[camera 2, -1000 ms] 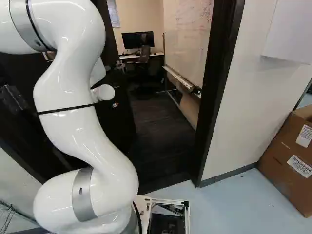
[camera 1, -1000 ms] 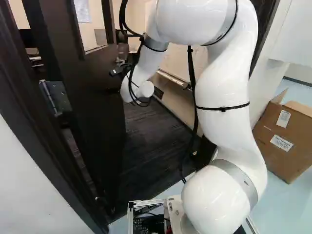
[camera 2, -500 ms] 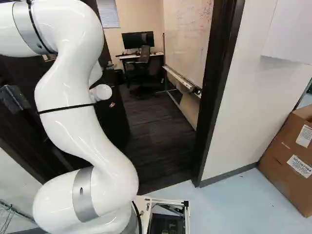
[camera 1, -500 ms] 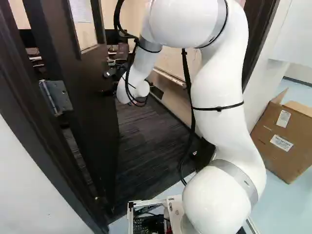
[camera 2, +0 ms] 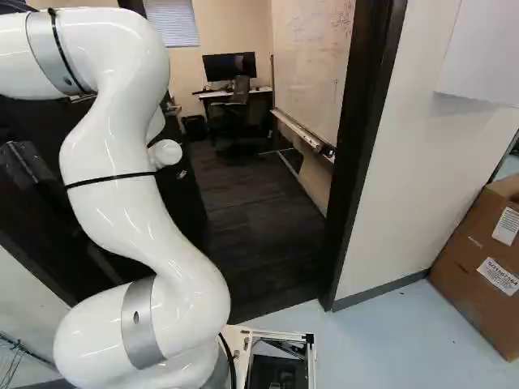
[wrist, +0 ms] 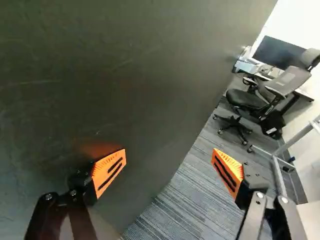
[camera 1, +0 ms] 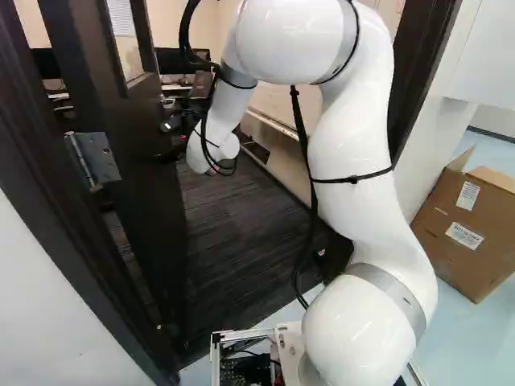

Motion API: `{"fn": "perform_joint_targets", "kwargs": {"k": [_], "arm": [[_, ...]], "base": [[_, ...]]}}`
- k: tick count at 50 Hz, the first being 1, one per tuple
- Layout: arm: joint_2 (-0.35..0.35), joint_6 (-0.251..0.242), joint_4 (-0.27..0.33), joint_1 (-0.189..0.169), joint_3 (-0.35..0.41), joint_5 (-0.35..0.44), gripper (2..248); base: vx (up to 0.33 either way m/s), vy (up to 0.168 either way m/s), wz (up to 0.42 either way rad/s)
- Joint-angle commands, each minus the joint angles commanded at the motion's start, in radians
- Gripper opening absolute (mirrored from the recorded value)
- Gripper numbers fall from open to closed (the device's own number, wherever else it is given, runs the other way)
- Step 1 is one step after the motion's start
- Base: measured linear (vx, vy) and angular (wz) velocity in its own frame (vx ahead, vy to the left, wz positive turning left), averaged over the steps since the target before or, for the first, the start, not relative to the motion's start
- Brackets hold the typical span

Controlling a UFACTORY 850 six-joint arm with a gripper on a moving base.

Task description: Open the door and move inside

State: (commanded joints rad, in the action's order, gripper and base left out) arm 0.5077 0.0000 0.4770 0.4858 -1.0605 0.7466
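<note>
Door (camera 1: pixel 149 189) is standing open at the left of the left base view, and in the right base view the white arm (camera 1: pixel 346 133) is partly covering it. Its broad face is looking nearly black, with faint pale scuffs running across it in the wrist view. A grey metal hinge (camera 1: pixel 98 158) is joining it to the dark frame (camera 1: pixel 56 217), and its narrow window (camera 1: pixel 125 40) is letting the room show through. The gripper (camera 1: pixel 170 154) is reaching alongside, its fingers spreading wide: one is sitting over the door, perhaps touching it, the other over striped carpet (wrist: pixel 185 200).
</note>
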Motion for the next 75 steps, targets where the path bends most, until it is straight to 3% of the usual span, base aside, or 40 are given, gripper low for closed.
{"fn": "perform_joint_targets", "kwargs": {"k": [75], "arm": [[0.142,0.000,0.269,0.107,-0.191,-0.059,247]], "base": [[0.000,0.000,0.000]]}}
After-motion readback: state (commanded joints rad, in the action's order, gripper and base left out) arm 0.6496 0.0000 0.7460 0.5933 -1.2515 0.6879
